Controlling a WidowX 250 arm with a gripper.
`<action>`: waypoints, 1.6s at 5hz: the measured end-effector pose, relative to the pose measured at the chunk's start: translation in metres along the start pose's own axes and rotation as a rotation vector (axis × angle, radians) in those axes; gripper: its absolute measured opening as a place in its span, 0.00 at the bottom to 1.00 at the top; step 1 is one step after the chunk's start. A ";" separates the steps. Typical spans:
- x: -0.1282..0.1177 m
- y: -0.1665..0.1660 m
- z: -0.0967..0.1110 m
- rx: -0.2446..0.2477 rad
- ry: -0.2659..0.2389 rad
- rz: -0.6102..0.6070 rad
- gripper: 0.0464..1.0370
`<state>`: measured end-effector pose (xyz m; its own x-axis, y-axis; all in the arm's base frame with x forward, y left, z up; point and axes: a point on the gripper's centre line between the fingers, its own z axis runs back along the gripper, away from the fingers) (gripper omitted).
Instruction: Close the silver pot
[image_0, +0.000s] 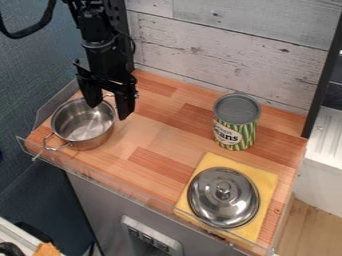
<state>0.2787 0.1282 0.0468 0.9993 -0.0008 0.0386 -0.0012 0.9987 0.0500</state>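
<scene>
A black two-finger pincer (109, 108) hangs, tips spread, above the rim of an uncovered silver metal pot (83, 125) on a wooden table (157, 137) before us. Well apart, its round silver lid (224, 202) lies on a yellow cloth (266, 182), near a green-and-yellow striped can (236, 122) standing upright.

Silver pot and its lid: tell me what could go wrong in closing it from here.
The open pincer hangs close by the rim of the pot, so lowering it there might knock the pot. The lid offers only a small, shiny knob, which could slip from a grip. The yellow cloth under the lid might drag along.
</scene>
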 end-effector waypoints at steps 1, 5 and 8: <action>-0.003 -0.003 -0.009 -0.020 0.021 -0.004 0.96; -0.067 -0.157 -0.002 -0.015 -0.142 -0.258 0.96; -0.040 -0.186 -0.017 -0.011 -0.140 -0.227 0.96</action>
<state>0.2397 -0.0571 0.0185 0.9588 -0.2310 0.1655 0.2235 0.9727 0.0629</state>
